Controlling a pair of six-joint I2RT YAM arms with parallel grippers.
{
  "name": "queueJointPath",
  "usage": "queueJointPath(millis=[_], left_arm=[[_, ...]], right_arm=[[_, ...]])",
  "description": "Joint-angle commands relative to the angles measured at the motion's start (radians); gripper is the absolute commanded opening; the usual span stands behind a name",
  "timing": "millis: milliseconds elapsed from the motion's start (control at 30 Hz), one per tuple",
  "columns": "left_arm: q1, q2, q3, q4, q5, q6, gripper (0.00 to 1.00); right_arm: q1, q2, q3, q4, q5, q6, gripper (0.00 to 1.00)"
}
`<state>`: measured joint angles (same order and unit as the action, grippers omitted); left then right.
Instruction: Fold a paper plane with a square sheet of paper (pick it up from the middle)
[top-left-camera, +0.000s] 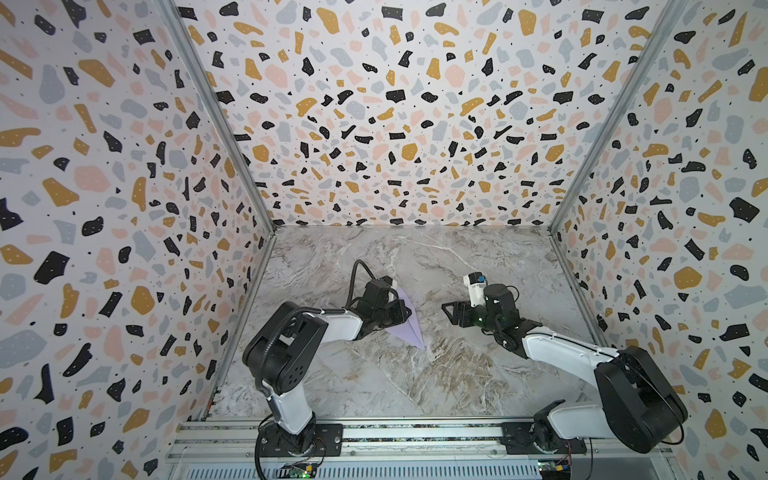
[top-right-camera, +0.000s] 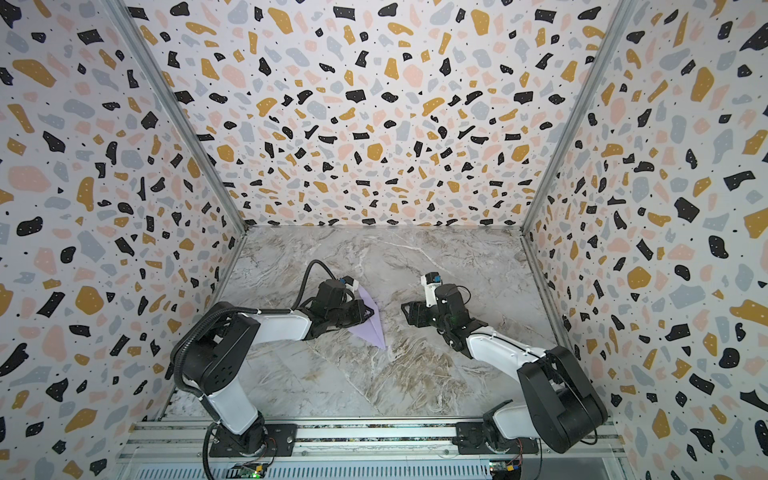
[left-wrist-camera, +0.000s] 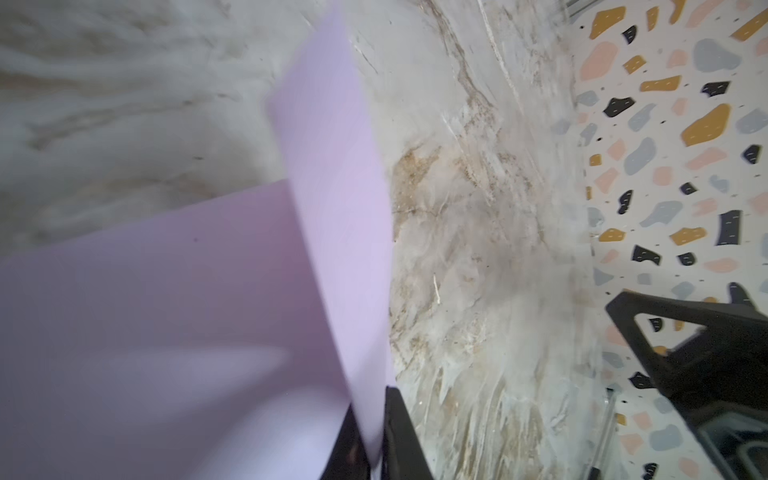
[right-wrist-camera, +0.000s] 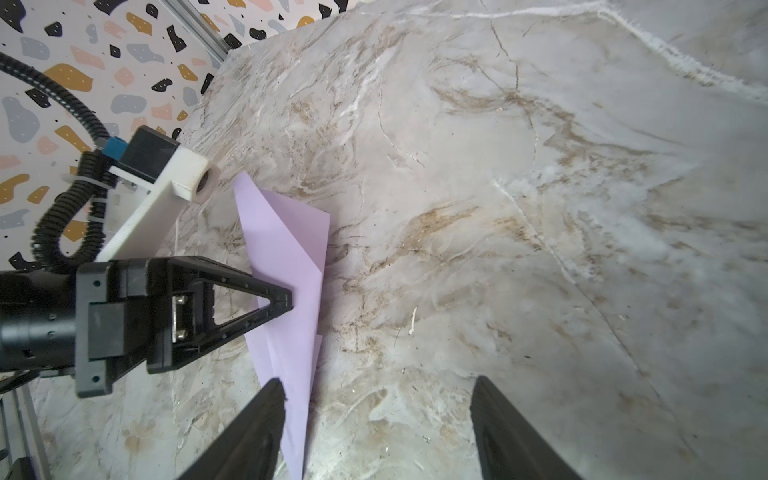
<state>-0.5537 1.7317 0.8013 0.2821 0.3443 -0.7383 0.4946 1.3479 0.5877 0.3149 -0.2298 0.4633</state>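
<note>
Left of the middle of the desk (top-left-camera: 457, 382), pinched a raised fold of the pale lilac paper plane (top-left-camera: 405, 330) (right-wrist-camera: 286, 249) between the clenched fingers (left-wrist-camera: 401, 440) of the left gripper (right-wrist-camera: 286, 302). Rested otherwise on the marble, nose pointing to the near side. Further right, stood close by with the right gripper (top-left-camera: 451, 313), fingers (right-wrist-camera: 503, 419) released and wide apart, grasping nothing.
</note>
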Motion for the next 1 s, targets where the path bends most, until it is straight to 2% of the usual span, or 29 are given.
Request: queueJointPath(millis=[0, 200, 333, 433, 567, 733, 967], left_arm=[[-0.001, -0.079, 0.065, -0.207, -0.123, 0.127, 0.1], [-0.003, -0.161, 0.185, -0.581, -0.419, 0.301, 0.07], [-0.039, -0.168, 0.296, -0.788, -0.707, 0.375, 0.05], [-0.09, -0.14, 0.356, -0.871, -0.932, 0.396, 0.05], [-0.142, -0.037, 0.419, -0.935, -1.122, 0.385, 0.04], [-0.207, 0.146, 0.505, -0.969, -1.256, 0.358, 0.02], [-0.251, 0.319, 0.573, -0.936, -1.234, 0.346, 0.01]], right_arm=[[-0.01, -0.045, -0.015, 0.022, 0.034, 0.006, 0.72], [-0.024, -0.054, -0.013, 0.032, 0.028, 0.017, 0.7], [-0.037, -0.047, -0.002, 0.017, 0.012, 0.043, 0.72], [-0.043, -0.043, -0.002, 0.01, 0.006, 0.053, 0.74], [-0.051, -0.059, -0.027, 0.03, -0.001, 0.065, 0.74], [-0.064, -0.086, -0.048, 0.03, -0.004, 0.069, 0.74], [-0.081, -0.103, -0.066, 0.017, -0.007, 0.071, 0.74]])
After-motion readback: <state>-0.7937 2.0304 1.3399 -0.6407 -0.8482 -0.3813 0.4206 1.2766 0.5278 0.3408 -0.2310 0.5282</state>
